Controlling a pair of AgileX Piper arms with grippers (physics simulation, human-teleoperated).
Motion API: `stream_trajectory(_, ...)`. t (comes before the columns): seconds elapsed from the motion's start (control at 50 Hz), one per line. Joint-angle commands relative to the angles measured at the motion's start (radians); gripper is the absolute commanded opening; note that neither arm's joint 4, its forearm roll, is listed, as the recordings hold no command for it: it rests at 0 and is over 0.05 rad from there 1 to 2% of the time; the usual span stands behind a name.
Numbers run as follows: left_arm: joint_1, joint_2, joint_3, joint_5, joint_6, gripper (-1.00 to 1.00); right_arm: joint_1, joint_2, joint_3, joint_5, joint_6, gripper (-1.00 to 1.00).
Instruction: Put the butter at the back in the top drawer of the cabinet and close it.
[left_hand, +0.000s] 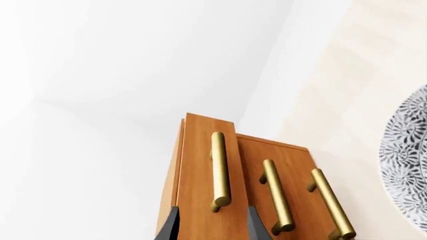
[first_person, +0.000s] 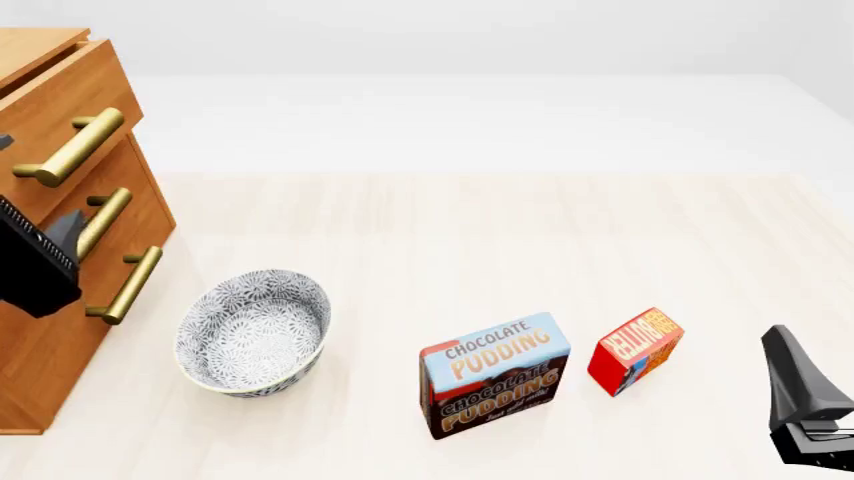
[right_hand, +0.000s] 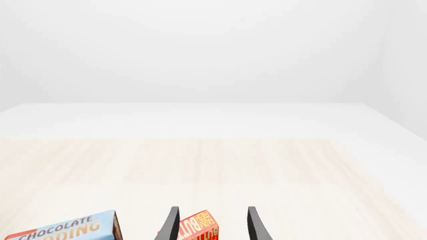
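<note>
My left gripper (left_hand: 212, 227) is in front of the cabinet (first_person: 40, 330), and its two dark fingers are apart. Between them in my left wrist view I see the wooden front of the top drawer (left_hand: 200, 175) and the lower end of its brass handle (left_hand: 220, 170). The fingers do not touch this handle. The top drawer stands out a little from the cabinet front, more forward than the two lower drawers, whose handles (left_hand: 279, 196) lie beside it.

My right gripper (right_hand: 212, 225) is also apart, and it holds nothing. In my right wrist view the butter (right_hand: 199, 227) shows between the two fingers, but I cannot tell if they touch it. In the front view the butter (first_person: 635, 350) lies on the light wooden table (first_person: 467, 240), well apart from the cabinet, and just beside the Chocolate Pudding box (first_person: 494, 375) on the side away from the cabinet. The patterned bowl (first_person: 254, 330) stands between the pudding box and the cabinet, near the lowest drawer. My right arm (first_person: 807, 410) is near the butter, on the side farther from the cabinet.
</note>
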Motion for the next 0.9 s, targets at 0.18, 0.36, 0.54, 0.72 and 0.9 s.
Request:
stream_trajectory(0.18,0.002,0.031,-0.002,-0.023,0.005,1.00,0.000,0.000,0.000,0.000,0.000,1.00)
stream_trajectory(0.36,0.000,0.052,-0.007,-0.035,0.008,1.00,0.000,0.000,0.000,0.000,0.000,1.00)
stream_trajectory(0.54,0.003,0.081,-0.011,-0.052,0.007,1.00,0.000,0.000,0.000,0.000,0.000,1.00)
stream_trajectory(0.72,0.011,0.123,-0.007,-0.086,0.007,1.00,0.000,0.000,0.000,0.000,0.000,1.00)
stream_trajectory(0.9,0.029,0.138,-0.008,-0.097,0.012,1.00,0.000,0.000,0.000,0.000,0.000,1.00)
